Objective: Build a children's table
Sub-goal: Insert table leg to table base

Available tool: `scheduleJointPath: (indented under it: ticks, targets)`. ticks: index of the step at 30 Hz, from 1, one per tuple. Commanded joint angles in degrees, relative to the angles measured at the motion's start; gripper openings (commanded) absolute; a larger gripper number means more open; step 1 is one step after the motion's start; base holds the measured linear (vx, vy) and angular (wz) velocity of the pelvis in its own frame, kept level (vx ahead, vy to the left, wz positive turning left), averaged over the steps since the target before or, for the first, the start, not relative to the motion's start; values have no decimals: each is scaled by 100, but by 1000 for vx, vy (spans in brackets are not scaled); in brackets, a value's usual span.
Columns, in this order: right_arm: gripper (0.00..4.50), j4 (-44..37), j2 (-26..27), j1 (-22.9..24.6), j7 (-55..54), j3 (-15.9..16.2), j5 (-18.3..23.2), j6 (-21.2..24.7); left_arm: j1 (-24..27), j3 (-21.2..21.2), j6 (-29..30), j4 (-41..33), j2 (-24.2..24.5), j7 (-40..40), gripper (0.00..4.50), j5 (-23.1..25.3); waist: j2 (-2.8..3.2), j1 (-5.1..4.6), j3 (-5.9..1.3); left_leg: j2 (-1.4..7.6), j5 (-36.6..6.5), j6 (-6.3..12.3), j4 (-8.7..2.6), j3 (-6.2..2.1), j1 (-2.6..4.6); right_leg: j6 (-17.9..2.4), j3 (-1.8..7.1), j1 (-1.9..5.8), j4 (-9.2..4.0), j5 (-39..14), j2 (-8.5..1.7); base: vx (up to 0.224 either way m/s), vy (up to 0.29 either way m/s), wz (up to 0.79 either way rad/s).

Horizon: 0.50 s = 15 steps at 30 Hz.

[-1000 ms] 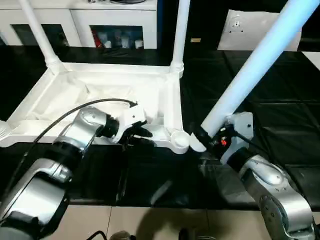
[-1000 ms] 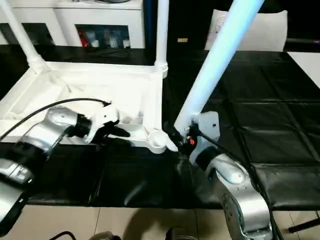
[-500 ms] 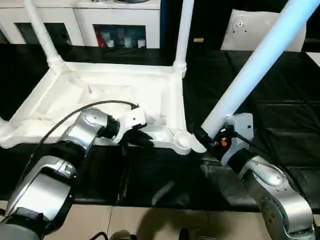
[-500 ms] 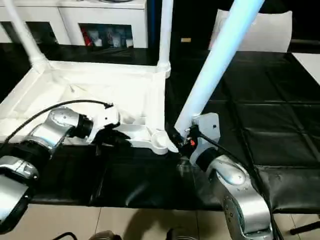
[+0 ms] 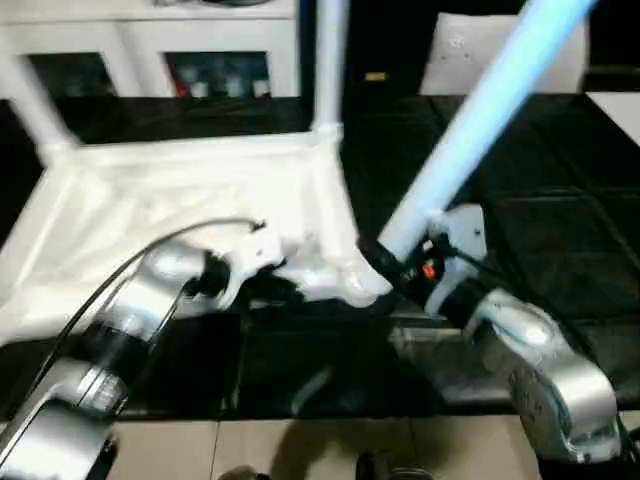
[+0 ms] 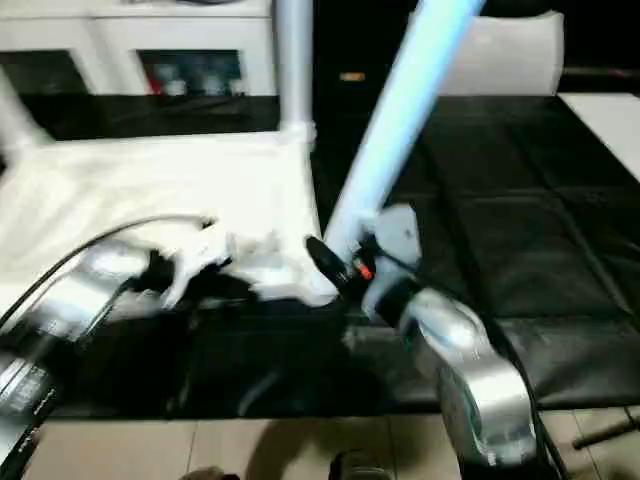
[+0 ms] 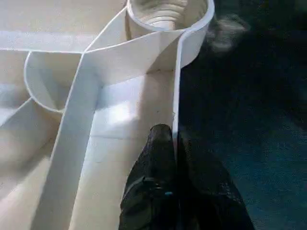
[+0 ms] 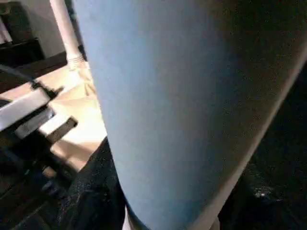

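Black fingers of the left pincer [image 7: 175, 158] pinch the thin near wall of the upturned white plastic table top [image 5: 180, 190], beside its empty round corner socket [image 7: 168, 14]. The right pincer [image 5: 385, 265] clamps a long white tapered leg [image 5: 480, 120], its foot at that socket. Two legs stand upright in the far corners, on black bench [image 5: 520, 220].

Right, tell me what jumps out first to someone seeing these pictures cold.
The long white leg slants up from the right gripper, which is clamped on its lower end beside the tabletop's near corner socket. The upside-down white tabletop lies on the black surface with two legs already upright at its far corners. The left gripper is shut on the tabletop's thin edge wall.
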Motion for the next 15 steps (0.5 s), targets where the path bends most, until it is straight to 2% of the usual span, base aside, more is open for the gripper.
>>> scheduleJointPath:
  ticks: [1,2,3,6,7,11,14,15]
  targets:
    - [193,216,-151,-139,262,168,-26,134,251,-67,195,-244,176,42,0,114,0,64,-313,271,-391,224,-437,-7,-126,-1337,310,397,-413,-1285,-432,0,0,0]
    - [193,309,-219,-194,357,221,-37,159,335,-81,229,-392,219,41,0,113,5,68,-316,275,-310,253,-430,-1,-117,-1374,307,386,-401,-1074,-426,0,0,0]
    - [193,446,-308,-265,498,294,-69,150,406,-86,175,-490,233,20,0,69,-50,69,-328,269,-251,285,-424,13,-120,-1387,308,394,-405,-968,-419,0,0,0]
    - [193,659,-442,-382,717,388,-95,166,504,-63,248,-667,222,23,0,-41,-33,80,-335,262,-106,349,-413,11,-125,-1478,296,411,-371,-715,-426,0,0,0]
    - [193,726,-507,-424,832,437,-90,166,524,-65,199,-713,226,34,0,-12,-51,89,-340,269,-32,397,-412,9,-130,-1493,291,427,-349,-616,-429,0,0,0]
    - [193,1074,-610,-555,1080,549,-113,79,587,31,286,-870,157,208,0,-13,-45,87,-332,277,-121,436,-412,23,-107,-1554,288,400,-363,-684,-434,0,0,0]
    - [193,1231,-627,-589,1190,633,-158,-20,603,4,237,-908,182,181,0,-34,-70,101,-331,282,-163,409,-419,29,-110,-1499,294,406,-377,-822,-434,0,0,0]
    - [193,1231,-627,-589,1190,633,-158,-20,603,4,237,-908,182,181,0,-34,-61,104,-332,279,-153,408,-417,28,-111,-1497,295,406,-372,-817,-436,0,0,0]
